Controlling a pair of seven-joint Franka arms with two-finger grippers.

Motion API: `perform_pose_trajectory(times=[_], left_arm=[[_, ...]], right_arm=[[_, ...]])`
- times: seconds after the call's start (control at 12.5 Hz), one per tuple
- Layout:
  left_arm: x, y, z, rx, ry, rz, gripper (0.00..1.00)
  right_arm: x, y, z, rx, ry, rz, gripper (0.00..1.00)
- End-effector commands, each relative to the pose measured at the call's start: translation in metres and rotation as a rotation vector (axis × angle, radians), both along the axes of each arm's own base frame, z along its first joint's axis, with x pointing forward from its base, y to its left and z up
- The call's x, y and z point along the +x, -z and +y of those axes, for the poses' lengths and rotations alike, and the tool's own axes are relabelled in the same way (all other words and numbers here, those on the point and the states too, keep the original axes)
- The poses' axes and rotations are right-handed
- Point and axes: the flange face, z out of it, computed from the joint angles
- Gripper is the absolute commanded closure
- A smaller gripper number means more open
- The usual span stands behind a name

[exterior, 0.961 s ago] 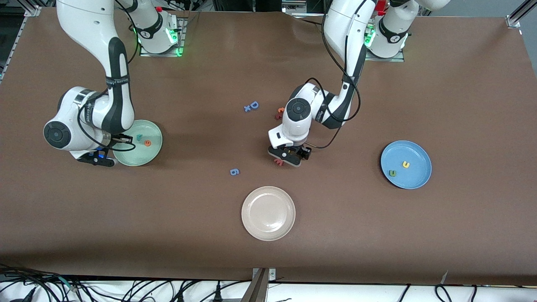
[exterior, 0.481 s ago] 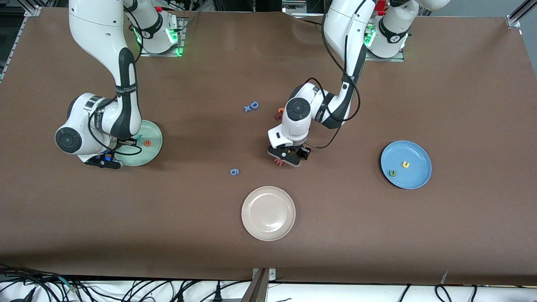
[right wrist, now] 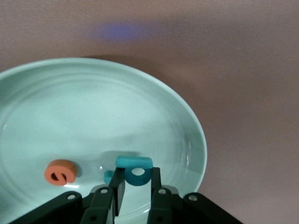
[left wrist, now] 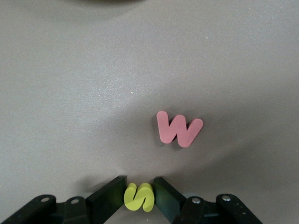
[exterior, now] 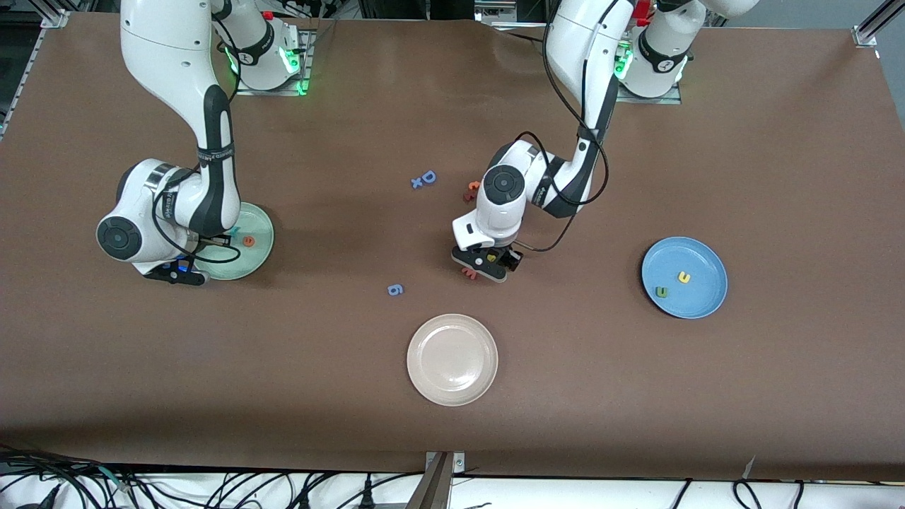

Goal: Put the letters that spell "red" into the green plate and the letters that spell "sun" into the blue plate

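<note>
Letters lie scattered over the brown worktop (exterior: pixel 707 424), some already sorted. The left hand (left wrist: pixel 139 198) is down at the middle of the worktop, its fingers (left wrist: pixel 108 195) closed on the yellow "s" (left wrist: pixel 138 197), which sits pinched between the two pads. Just beside that hand lies the pink "w" (left wrist: pixel 178 129), flat on the worktop and apart from the fingers; in the front view the left hand (exterior: pixel 483 264) covers most of the "s" and a bit of pink shows at its edge.

The right hand (right wrist: pixel 135 186) hangs over the green plate (right wrist: pixel 187 135), toward the right arm's end of the worktop. Its fingers are nearly together, gripping the teal "d" (right wrist: pixel 135 169), which is held above the plate's floor. Another teal piece (right wrist: pixel 108 176), probably the "r", peeks out beside the fingers, and the orange "e" (right wrist: pixel 60 172) lies in the same plate, near the hand but clear of it.

The blue plate (exterior: pixel 700 254), toward the left arm's end, holds the yellow "u" (exterior: pixel 684 277) and the dark green "n" (exterior: pixel 662 291), well apart from both hands.

A cream plate (exterior: pixel 452 359) sits nearest the front camera, with a blue "9" (exterior: pixel 395 289) between it and the green plate, and a blue "D" (exterior: pixel 428 177) farther from the camera.
</note>
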Motion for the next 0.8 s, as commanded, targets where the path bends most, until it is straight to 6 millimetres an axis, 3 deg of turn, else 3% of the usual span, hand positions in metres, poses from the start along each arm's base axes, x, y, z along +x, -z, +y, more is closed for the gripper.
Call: perform_pose_trajectory(times=[0.0, 0.08, 0.16, 0.24, 0.32, 0.48, 0.72], left_arm=[[0.007, 0.015, 0.012, 0.025, 0.019, 0.0, 0.79], [0.011, 0.013, 0.016, 0.03, 0.052, 0.0, 0.8], [0.016, 0.01, 0.025, 0.028, 0.071, 0.009, 0.79], [0.021, 0.008, 0.034, 0.002, 0.053, 0.026, 0.79], [0.028, 0.005, 0.049, -0.011, 0.021, 0.06, 0.79], [0.053, -0.014, 0.092, -0.009, 0.089, 0.085, 0.79], [0.092, -0.036, 0.189, 0.012, 0.185, 0.129, 0.78]], right_arm=[[0.002, 0.016, -0.019, 0.061, -0.027, 0.013, 0.6], [0.007, 0.012, -0.021, 0.066, -0.025, 0.003, 0.28], [0.013, 0.007, -0.016, 0.067, -0.03, -0.005, 0.14], [0.016, 0.002, -0.014, 0.071, -0.032, -0.013, 0.06], [0.02, -0.004, -0.009, 0.081, -0.035, -0.007, 0.01], [0.033, -0.032, 0.006, 0.127, -0.038, 0.045, 0.01], [0.049, -0.07, 0.028, 0.156, -0.037, 0.098, 0.01]])
